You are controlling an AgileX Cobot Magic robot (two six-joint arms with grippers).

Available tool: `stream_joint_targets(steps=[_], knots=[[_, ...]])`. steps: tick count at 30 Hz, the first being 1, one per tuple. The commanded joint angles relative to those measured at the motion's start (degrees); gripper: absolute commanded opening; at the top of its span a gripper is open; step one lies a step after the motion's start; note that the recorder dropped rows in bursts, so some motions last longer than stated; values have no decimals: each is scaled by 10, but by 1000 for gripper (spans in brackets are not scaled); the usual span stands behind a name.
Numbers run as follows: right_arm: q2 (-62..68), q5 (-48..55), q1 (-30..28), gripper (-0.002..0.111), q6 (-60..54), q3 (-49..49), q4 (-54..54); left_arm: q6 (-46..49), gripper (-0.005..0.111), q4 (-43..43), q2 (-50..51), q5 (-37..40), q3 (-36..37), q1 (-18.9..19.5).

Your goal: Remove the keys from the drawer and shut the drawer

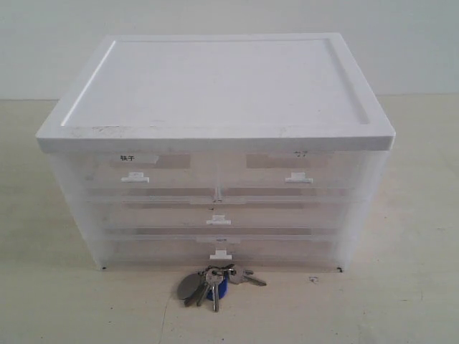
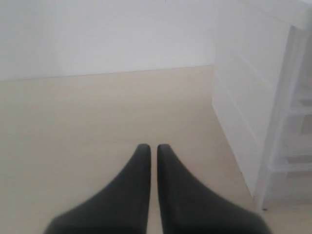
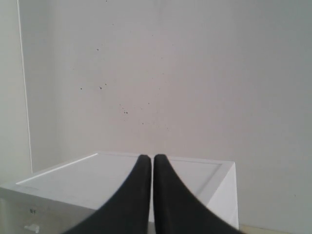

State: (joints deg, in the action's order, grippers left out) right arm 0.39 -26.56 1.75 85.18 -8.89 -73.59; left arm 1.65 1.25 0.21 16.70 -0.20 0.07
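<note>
Exterior view: keys (image 1: 213, 282) before drawer (image 1: 158, 251), away from left claw (image 2: 153, 146).

A pale beige table (image 1: 64, 301) spans the lower frame, with a white-topped, translucent cabinet (image 1: 215, 93) standing at centre. A bunch of keys (image 1: 209, 284) lies on the table at lower centre, just before the cabinet's front.

keys (image 1: 213, 283) lying outside, drawer (image 1: 287, 251) shut just behind
</note>
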Motion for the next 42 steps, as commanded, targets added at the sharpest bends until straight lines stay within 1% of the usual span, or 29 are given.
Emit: stream_joint_targets(steps=[1,25,28,34,35,37,39,40,41,42], knots=[[-4,1,1,0,0,1,-4,-13,5,1,-2,3,2,2],[-4,-1,1,0,-1,1,-4,-13,5,1,-2,3,2,2],[-4,22,1,0,-21,1,-4,-13,5,1,-2,3,2,2],[-4,56,1,0,-22,1,0,-13,5,1,-2,3,2,2],[-4,64,1,0,-25,1,12,-13,5,1,-2,3,2,2],[-4,83,1,0,-41,1,72,-13,5,1,-2,3,2,2],[-4,112,1,0,-88,1,193,-13,5,1,-2,3,2,2],[-4,125,1,0,-128,1,255,-13,5,1,-2,3,2,2],[-4,146,1,0,-177,1,347,-13,5,1,-2,3,2,2],[-4,159,1,0,-230,1,402,-13,5,1,-2,3,2,2]])
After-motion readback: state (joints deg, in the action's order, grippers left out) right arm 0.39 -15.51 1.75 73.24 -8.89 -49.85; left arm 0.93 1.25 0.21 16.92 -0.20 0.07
